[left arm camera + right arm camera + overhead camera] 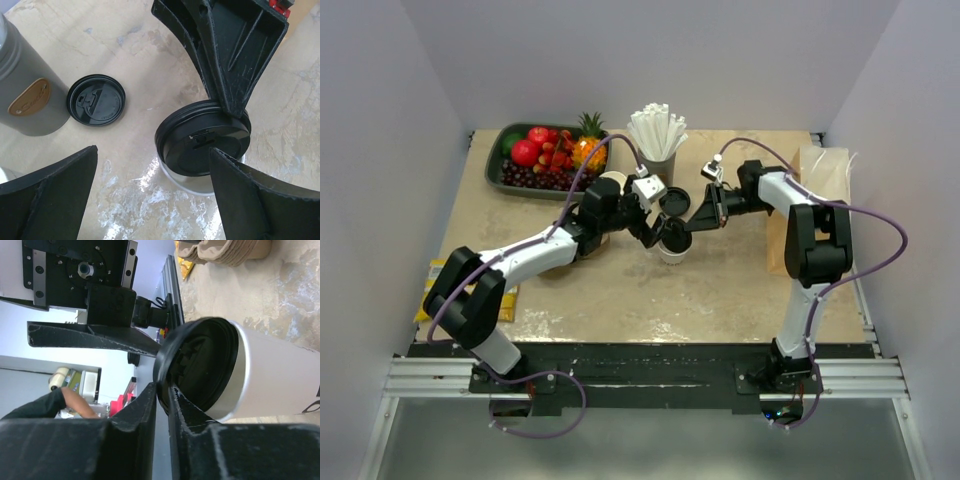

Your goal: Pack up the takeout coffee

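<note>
The takeout coffee, a white paper cup (672, 250) (280, 385), stands mid-table with its black lid (202, 137) (200, 370) sitting slightly askew on the rim. My right gripper (692, 222) (162, 390) reaches in from the right, its jaws nearly together and pinching the lid's edge. Its fingers (235, 55) show from above in the left wrist view. My left gripper (655, 230) (155, 195) hovers wide open just left of the cup, its right finger overlapping the cup's side, nothing held.
A second black lid (96, 100) (675, 200) lies loose by the grey cup of white straws (658, 165) (25, 95). A fruit tray (505, 165) sits back left, a brown paper bag (820, 175) back right, a pulp carrier (230, 250) under my left arm, a yellow packet (435, 285) at left.
</note>
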You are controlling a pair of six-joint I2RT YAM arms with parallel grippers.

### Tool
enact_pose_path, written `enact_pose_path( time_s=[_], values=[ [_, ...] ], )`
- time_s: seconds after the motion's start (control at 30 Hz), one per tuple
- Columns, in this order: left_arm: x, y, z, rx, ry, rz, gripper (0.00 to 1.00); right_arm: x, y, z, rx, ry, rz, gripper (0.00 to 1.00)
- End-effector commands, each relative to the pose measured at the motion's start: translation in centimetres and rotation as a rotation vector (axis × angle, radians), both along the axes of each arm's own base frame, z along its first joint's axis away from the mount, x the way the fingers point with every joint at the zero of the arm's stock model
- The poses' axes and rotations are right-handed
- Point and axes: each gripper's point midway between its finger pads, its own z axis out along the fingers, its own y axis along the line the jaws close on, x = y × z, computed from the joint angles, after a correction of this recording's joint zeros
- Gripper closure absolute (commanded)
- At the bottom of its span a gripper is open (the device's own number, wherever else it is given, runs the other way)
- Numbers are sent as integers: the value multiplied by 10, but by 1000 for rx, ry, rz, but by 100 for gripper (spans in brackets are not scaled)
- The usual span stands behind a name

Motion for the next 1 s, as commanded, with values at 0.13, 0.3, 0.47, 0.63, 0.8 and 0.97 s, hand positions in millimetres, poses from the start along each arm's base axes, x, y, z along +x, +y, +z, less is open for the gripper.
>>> enact_pose_path(
  time_s=[0.13,0.3,0.47,0.63,0.8,0.97],
  values=[
    [11,-23,32,-83,-80,-22,4,9,-5,7,7,-39,-11,74],
    [11,-27,32,-88,-77,-36,4,9,-7,3,-12,-39,-15,71],
    [10,-31,33,-95,-77,-46,4,10,-10,0,-27,-38,-21,71],
    [10,-33,33,-99,-76,-48,4,12,-14,-4,-56,-46,-31,70],
    [11,-35,35,-105,-78,-52,4,14,-17,-6,-89,-71,-34,69],
    [10,-39,33,-104,-70,-65,4,15,-19,-11,-124,-75,-41,68]
  ],
)
